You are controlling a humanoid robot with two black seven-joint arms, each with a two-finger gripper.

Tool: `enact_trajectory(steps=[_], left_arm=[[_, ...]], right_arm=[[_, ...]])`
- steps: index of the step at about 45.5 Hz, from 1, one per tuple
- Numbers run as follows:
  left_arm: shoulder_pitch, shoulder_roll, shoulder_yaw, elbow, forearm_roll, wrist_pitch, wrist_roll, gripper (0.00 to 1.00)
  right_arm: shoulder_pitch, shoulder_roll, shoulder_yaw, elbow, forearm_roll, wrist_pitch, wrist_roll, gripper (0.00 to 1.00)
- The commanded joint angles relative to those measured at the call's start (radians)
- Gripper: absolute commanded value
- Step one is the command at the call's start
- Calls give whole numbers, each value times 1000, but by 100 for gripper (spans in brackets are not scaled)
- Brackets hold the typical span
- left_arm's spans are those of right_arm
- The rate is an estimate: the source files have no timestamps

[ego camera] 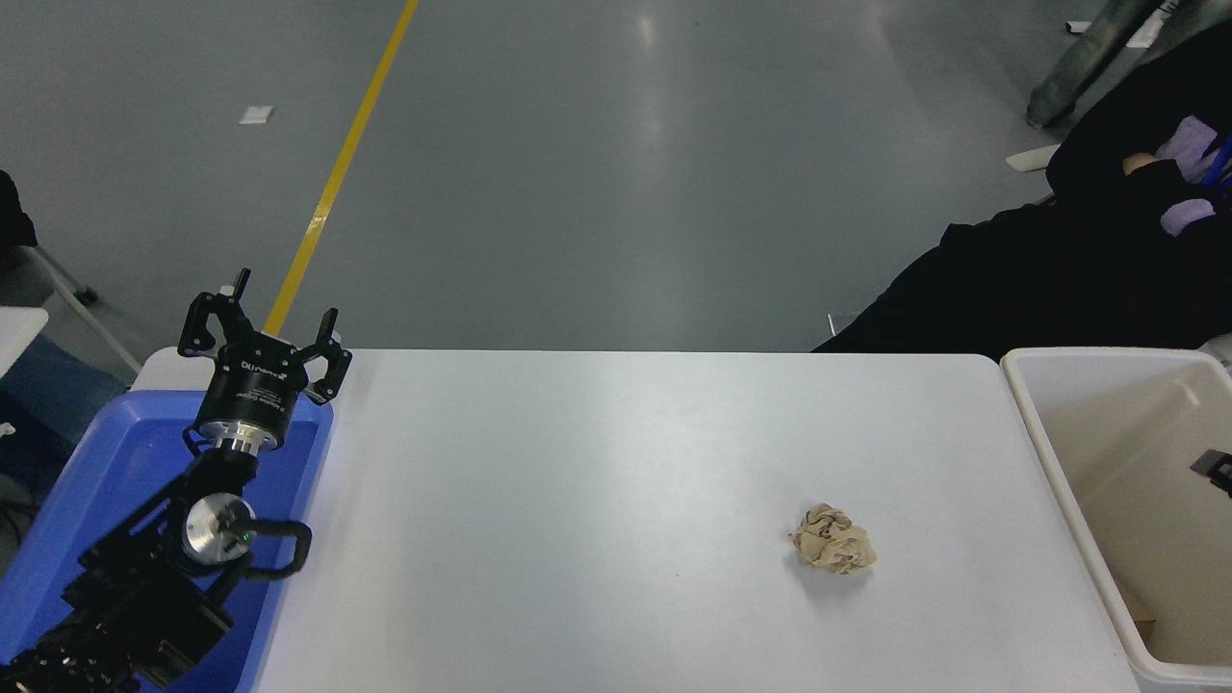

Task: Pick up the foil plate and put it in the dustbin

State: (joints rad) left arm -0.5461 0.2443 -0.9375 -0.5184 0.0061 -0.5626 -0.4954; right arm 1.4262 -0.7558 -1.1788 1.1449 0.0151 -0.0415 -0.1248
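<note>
The foil plate does not show in the head view. The dustbin point(1097, 355), cream-white with a beige inside, stands at the table's right end and runs off the picture's right edge. Only a small dark part of my right gripper point(1215, 470) shows at the right edge, over the dustbin's inside. My left gripper point(269, 322) is parked at the lower left over the blue tray, open and empty.
A crumpled brown paper ball point(834, 551) lies on the white table point(597, 500), right of the middle. A blue plastic tray point(125, 462) sits at the left end under the left arm. A person in dark clothes point(1078, 269) is at the far right.
</note>
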Motion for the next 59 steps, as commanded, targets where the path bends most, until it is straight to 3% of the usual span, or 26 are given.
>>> enact_trajectory(steps=[1, 7, 14, 28, 40, 59], left_arm=[[0, 0, 0, 0, 0, 1, 0, 98], [0, 0, 0, 0, 0, 1, 0, 98], [2, 1, -1, 0, -2, 1, 0, 98], [2, 1, -1, 0, -2, 1, -2, 98], [2, 1, -3, 0, -2, 1, 0, 98], [0, 0, 0, 0, 0, 1, 0, 98]], right_arm=[[370, -4, -176, 187, -10, 438, 1, 100], [537, 50, -188, 187, -24, 827, -1, 100], [637, 180, -186, 188, -69, 827, -1, 100], [856, 338, -166, 322, -70, 827, 1, 100], [994, 365, -55, 381, -63, 827, -1, 100], [869, 417, 5, 296, -53, 827, -3, 100]])
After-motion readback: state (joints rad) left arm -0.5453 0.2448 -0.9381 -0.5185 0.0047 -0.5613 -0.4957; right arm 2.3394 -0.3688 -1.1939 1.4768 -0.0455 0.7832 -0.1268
